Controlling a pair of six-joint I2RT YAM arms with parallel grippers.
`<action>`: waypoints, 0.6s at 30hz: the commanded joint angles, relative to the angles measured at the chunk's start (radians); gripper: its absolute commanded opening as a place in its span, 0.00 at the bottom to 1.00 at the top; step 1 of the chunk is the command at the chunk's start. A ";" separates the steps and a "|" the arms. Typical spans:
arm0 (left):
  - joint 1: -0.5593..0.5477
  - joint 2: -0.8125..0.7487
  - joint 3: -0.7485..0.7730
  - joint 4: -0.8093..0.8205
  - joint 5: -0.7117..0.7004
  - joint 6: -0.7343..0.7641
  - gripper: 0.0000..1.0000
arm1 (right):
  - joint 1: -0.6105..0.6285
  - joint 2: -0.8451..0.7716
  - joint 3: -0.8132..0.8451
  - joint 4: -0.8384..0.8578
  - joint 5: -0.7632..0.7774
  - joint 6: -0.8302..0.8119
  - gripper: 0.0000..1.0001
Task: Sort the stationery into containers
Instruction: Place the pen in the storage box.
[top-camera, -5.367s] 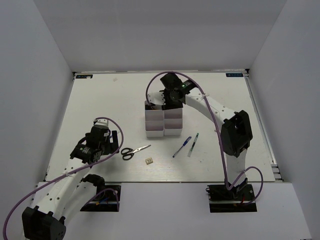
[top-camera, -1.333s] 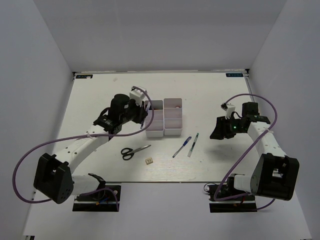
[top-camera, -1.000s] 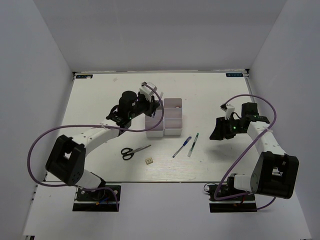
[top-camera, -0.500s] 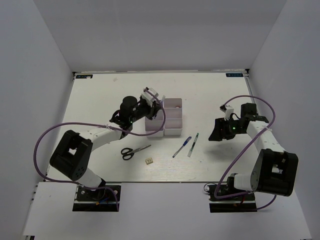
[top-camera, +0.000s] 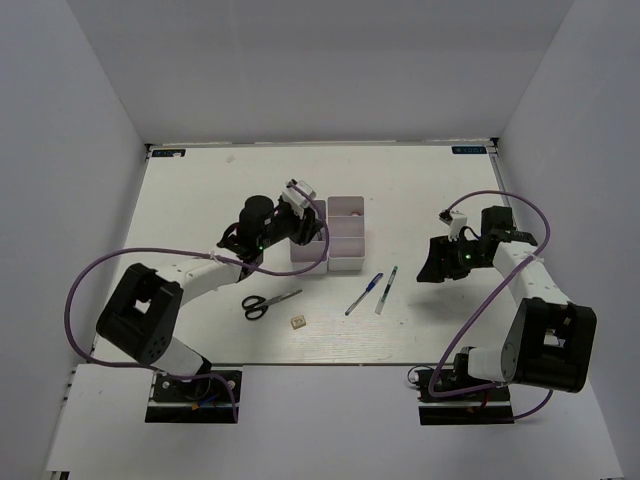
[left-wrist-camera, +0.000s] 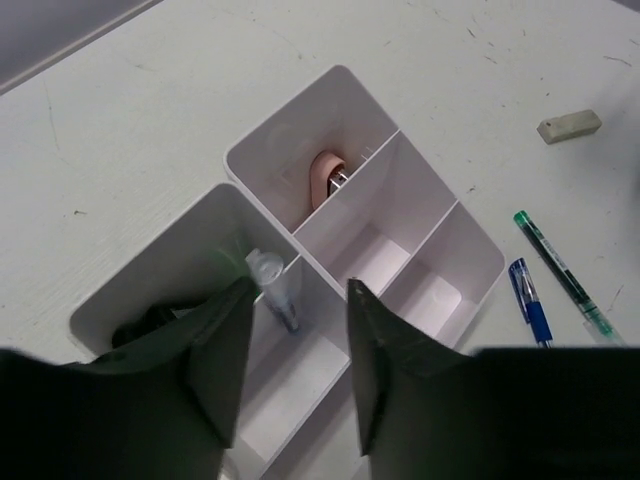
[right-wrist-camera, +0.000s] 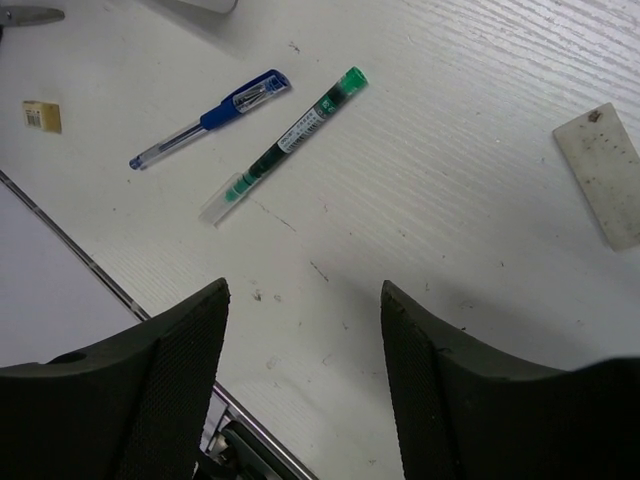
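Nearest you, the tiny beige block (top-camera: 298, 322) lies loose on the table (top-camera: 200, 190), w/ the scissors (top-camera: 268, 303) just left of it, blades pointing right. Right of those you've got the blue pen (right-wrist-camera: 210, 118) and the dark slim pen (right-wrist-camera: 285, 145) side by side, close but apart, neither in a bin. Your R gripper (right-wrist-camera: 303, 300) hovers over bare table on the right side, jaws apart, nothing btwn them. In its wrist view the pens lie ahead and the white eraser (right-wrist-camera: 610, 185) lies flat at the right edge. Further back, the white bins (top-camera: 345, 264) sit mid-table. Your L gripper (left-wrist-camera: 297, 290) hangs over the left column, jaws apart. The clear, whitish pen stands tilted in that column btwn the fingers, by a divider; can't tell which compartment, or whether a finger touches it. A pinkish item (left-wrist-camera: 325, 172) sits in the right column's far compartment.
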 joint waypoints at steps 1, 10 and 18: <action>-0.010 -0.113 0.032 -0.015 0.006 -0.009 0.50 | 0.011 -0.008 0.021 -0.006 0.003 0.018 0.63; -0.181 -0.461 0.021 -0.625 -0.226 -0.057 0.48 | 0.210 0.096 0.051 0.076 0.170 0.258 0.43; -0.220 -0.909 -0.231 -0.991 -0.412 -0.213 0.64 | 0.353 0.222 0.058 0.240 0.377 0.522 0.52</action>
